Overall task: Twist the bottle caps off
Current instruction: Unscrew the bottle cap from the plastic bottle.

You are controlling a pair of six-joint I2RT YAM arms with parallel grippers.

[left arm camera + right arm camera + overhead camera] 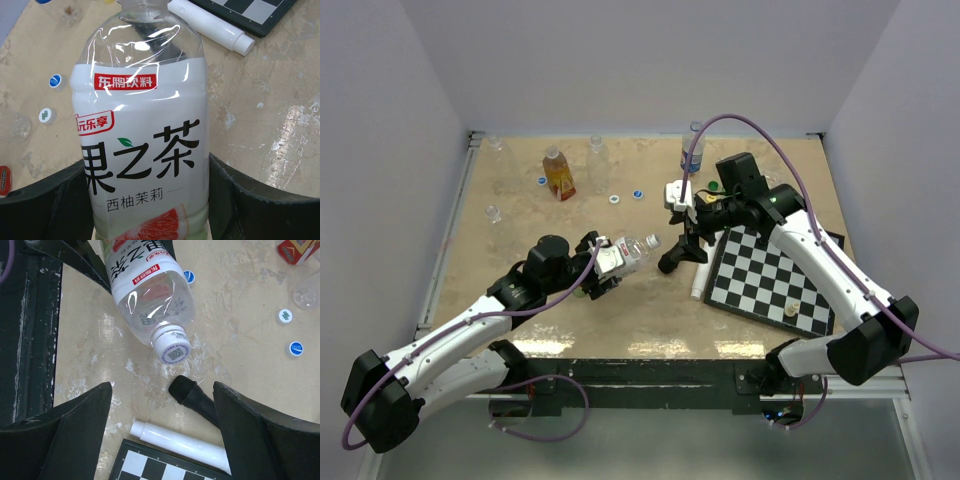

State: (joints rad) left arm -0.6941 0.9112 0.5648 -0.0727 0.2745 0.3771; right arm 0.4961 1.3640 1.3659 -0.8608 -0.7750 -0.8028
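My left gripper point(150, 200) is shut on a clear bottle with a white label point(142, 125), held on its side well above the table at centre point(623, 254). Its white cap point(171, 347) is on and points toward my right gripper; the cap also shows in the top view point(653, 240). My right gripper point(161, 390) is open and empty, its jaws wide apart just short of the cap, above the table point(690, 232). An amber bottle with a red-yellow label point(558, 173) stands at the back left. Loose caps point(615, 199) lie near it.
A black microphone point(192, 397) and a white tube point(180, 442) lie under my right gripper beside the chessboard point(775, 275), which carries a chess piece point(790, 311). Clear bottles point(597, 150) and a blue-labelled one point(692, 150) stand along the back edge. White walls close in three sides.
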